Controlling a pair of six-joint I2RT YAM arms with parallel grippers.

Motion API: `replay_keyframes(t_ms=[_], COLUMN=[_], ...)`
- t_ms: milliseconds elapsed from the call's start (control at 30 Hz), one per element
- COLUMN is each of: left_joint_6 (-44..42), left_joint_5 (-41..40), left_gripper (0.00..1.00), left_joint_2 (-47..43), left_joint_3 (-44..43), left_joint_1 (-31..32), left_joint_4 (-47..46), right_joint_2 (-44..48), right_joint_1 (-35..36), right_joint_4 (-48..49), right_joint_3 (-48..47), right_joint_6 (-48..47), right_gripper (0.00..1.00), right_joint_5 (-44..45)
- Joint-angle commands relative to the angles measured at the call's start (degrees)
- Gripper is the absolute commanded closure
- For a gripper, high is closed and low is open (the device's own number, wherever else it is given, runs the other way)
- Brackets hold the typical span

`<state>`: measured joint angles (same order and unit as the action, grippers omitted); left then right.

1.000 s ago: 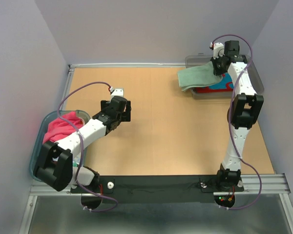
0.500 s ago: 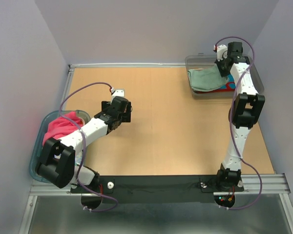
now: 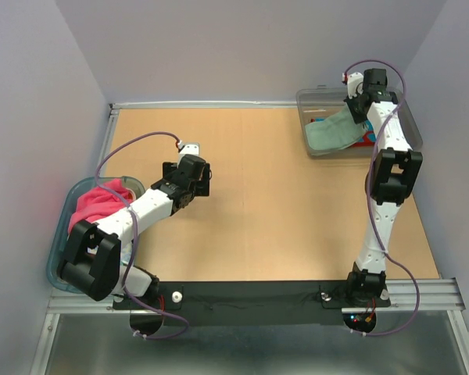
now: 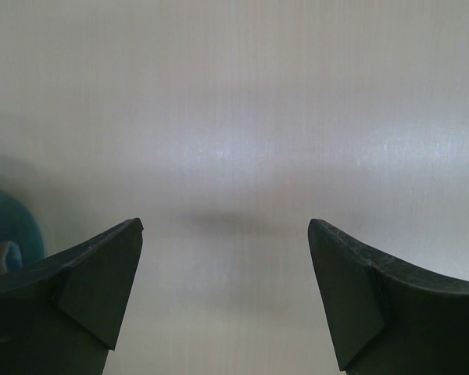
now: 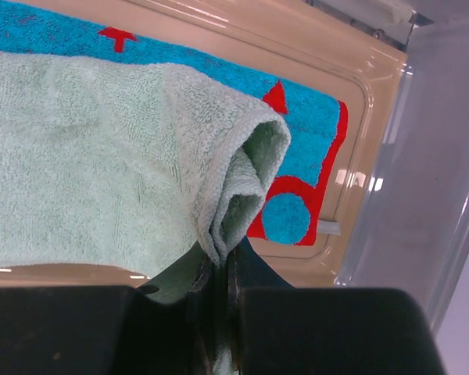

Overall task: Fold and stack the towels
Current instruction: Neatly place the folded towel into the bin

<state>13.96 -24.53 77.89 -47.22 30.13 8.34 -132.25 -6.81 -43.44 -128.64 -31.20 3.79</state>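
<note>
Right gripper clamped, teal towel pinched (bunched)

A light wooden table is filling the middle of the top view. A clear grey plastic bin is sitting at its 1 o'clock corner, close to the right-hand wall. In the right wrist view the bin's glossy wall is rising at 3 o'clock and its floor is looking tan. A blue-rimmed oval tub is resting at 8 o'clock, at the table's left edge. A metal rail is running along the 6 o'clock edge, and a thinner metal strip is bordering the 12 o'clock edge. Plain grey walls are enclosing the table on three sides. In the left wrist view a blurred teal shape is showing at 8 o'clock over the pale tabletop.
</note>
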Motion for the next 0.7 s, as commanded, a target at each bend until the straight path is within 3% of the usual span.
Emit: replay_keyframes(t_ms=[0, 300, 667], left_joint_6=[-0.51, -0.6, -0.86], left_joint_5=[-1.48, -1.39, -1.04], left_gripper=[0.02, 0.02, 0.02], left_joint_2=[-0.02, 0.25, 0.6], left_joint_3=[0.55, 0.38, 0.38], left_joint_1=[-0.16, -0.16, -0.16], left_joint_4=[-1.57, -1.4, -1.4], right_joint_2=[-0.47, 2.52, -0.03], right_joint_1=[-0.93, -1.19, -2.68], right_joint_4=[4.24, 8.02, 9.87], right_joint_3=[-1.44, 0.59, 1.2], right_joint_6=[1.31, 3.42, 7.46], right_gripper=[1.0, 0.99, 0.99], right_joint_5=[1.4, -6.08, 0.33])
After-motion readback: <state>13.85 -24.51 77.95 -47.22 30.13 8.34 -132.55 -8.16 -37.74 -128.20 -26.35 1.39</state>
